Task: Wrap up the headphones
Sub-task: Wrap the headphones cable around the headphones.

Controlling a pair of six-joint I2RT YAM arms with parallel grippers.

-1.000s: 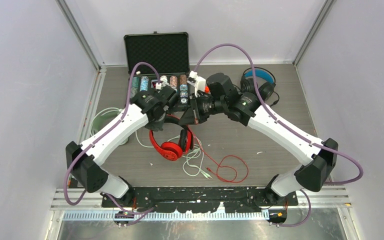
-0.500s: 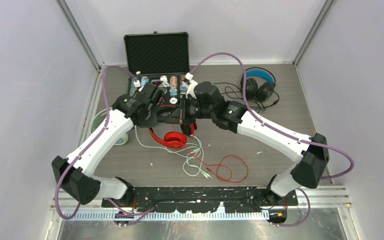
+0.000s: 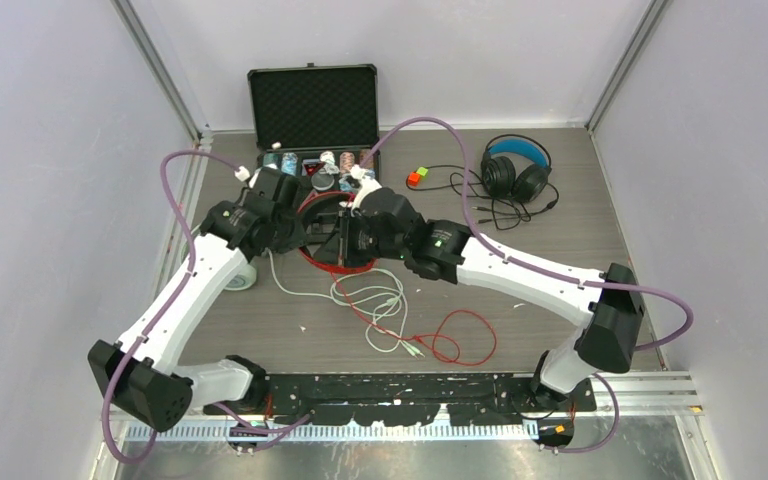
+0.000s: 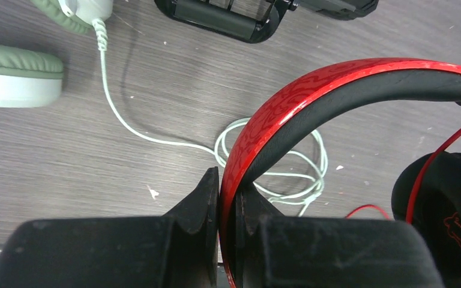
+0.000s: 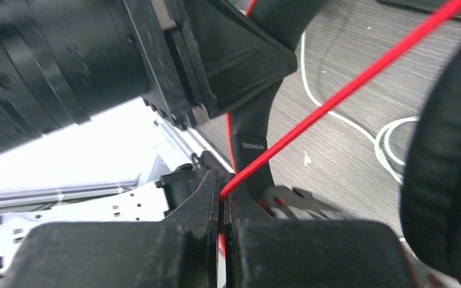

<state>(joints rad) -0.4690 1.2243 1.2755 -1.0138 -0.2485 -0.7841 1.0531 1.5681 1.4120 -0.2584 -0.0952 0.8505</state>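
Note:
My left gripper [image 3: 298,228] is shut on the headband of the red headphones [image 3: 322,232] and holds them above the table; the left wrist view shows the red band [image 4: 336,84] clamped between the jaws [image 4: 228,201]. My right gripper [image 3: 345,240] is shut on the thin red cable [image 5: 348,90] close to the headphones [image 5: 223,195]. The rest of the red cable [image 3: 460,338] lies looped on the table. The black headphones with a blue band [image 3: 516,170] lie at the back right. The mint-green headphones [image 4: 12,78] lie at the left, mostly hidden under my left arm.
An open black case [image 3: 313,105] with poker chips stands at the back. A small red and green cube [image 3: 416,178] lies near the black headphones' cable. The pale mint cable [image 3: 375,300] is piled on the table in front of the grippers.
The right gripper has moved left and the left gripper slightly back. The red headphones are still held above the table, and the red cable is pulled up. The black headphones are now uncovered.

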